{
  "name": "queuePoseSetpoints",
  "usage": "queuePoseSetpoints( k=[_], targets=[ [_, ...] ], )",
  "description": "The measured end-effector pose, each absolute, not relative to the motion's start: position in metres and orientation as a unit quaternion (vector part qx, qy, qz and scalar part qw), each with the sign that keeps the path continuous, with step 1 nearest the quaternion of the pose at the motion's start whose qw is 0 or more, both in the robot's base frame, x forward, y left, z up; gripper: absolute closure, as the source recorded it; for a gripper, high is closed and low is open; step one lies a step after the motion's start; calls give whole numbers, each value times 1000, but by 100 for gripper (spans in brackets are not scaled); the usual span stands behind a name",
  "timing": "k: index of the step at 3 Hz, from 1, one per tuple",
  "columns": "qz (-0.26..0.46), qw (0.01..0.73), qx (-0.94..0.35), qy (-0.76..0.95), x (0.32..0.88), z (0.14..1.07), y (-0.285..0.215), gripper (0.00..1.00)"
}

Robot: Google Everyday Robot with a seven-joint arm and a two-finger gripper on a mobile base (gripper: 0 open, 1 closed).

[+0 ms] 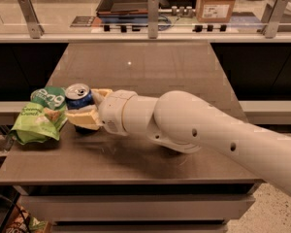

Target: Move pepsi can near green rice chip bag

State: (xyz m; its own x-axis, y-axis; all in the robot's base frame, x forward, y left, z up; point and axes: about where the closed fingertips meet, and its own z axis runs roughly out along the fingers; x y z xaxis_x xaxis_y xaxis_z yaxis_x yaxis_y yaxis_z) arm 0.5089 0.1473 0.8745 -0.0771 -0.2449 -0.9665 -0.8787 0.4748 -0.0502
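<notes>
Camera view: the pincer (91, 107), over the left side of the table (150, 154), had the upright pepsi can (79, 98) between its fingers (82, 119). Just beyond the pincer's tip, beside the can, lay the green rice chip bag (39, 118), with nothing between them. Backing away appeared to be the only step left. A cardboard box (217, 1) stood well behind the pincer.
</notes>
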Motion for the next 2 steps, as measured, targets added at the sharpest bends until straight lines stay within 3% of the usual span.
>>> queuePoseSetpoints(
  k=[1,2],
  targets=[
    [296,535,-420,671,508,875,149,14],
    [296,535,-421,670,507,876,151,0]
  ],
)
